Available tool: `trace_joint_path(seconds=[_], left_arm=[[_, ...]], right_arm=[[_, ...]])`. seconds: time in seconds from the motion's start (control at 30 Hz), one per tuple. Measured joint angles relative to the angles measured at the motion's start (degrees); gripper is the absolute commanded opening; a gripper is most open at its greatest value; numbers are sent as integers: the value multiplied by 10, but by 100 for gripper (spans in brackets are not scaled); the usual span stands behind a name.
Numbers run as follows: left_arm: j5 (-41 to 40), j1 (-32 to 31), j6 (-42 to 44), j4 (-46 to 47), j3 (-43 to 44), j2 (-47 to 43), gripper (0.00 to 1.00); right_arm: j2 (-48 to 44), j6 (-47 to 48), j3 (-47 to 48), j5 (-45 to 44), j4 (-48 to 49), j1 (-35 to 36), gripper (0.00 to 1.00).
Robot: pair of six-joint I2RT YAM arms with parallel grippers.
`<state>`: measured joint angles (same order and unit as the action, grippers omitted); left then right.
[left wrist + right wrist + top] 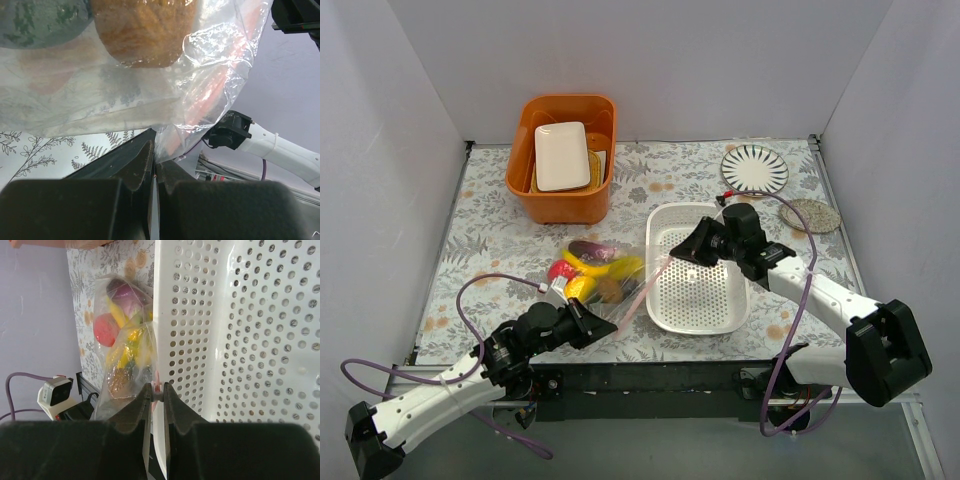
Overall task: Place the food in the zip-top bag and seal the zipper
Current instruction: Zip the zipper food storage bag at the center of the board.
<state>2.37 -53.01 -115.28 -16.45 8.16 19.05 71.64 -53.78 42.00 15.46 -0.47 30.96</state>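
The clear zip-top bag (pixel 592 285) lies on the floral mat left of the white basket, with the food inside: purple eggplant (pixel 588 248), red fruit (pixel 561 270), yellow banana (pixel 612 268) and a brown piece (pixel 610 291). The pink zipper (pixel 645 290) runs along the bag's right edge. My left gripper (pixel 603 330) is shut on the bag's near corner (pixel 167 142). My right gripper (pixel 678 250) is shut on the zipper's far end (pixel 158 391), at the basket's rim. The food also shows through the bag in the right wrist view (pixel 125 340).
The white perforated basket (pixel 698 290) stands right of the bag, under the right gripper. An orange bin (pixel 562 195) holding a white plate (pixel 562 156) is at the back left. A striped plate (pixel 754 168) and a round coaster (pixel 809 215) lie at the back right.
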Motion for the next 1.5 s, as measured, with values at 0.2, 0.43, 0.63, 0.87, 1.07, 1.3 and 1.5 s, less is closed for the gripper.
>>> trace_joint_path(seconds=[0.2,0.43,0.63,0.87,1.07,1.3,1.5], left_arm=[[0,0,0,-3,-2,-4,0],[0,0,0,-2,-2,-6,0],[0,0,1,0,-2,-6,16],[0,0,3,-6,9,35,36],[-4,0,6,-30,68,86,66],[-39,0,4,-115,165,102,90],[-104,0,4,-227,261,104,98]], right_arm=[[0,0,2,6,0,-16,16],[0,-11,2,14,5,-21,17],[0,-14,2,14,5,-21,32],[4,52,80,-42,-104,-36,50],[7,138,159,-121,-204,-44,69],[17,218,173,-185,-293,-77,69],[43,268,190,-216,-342,-104,70]])
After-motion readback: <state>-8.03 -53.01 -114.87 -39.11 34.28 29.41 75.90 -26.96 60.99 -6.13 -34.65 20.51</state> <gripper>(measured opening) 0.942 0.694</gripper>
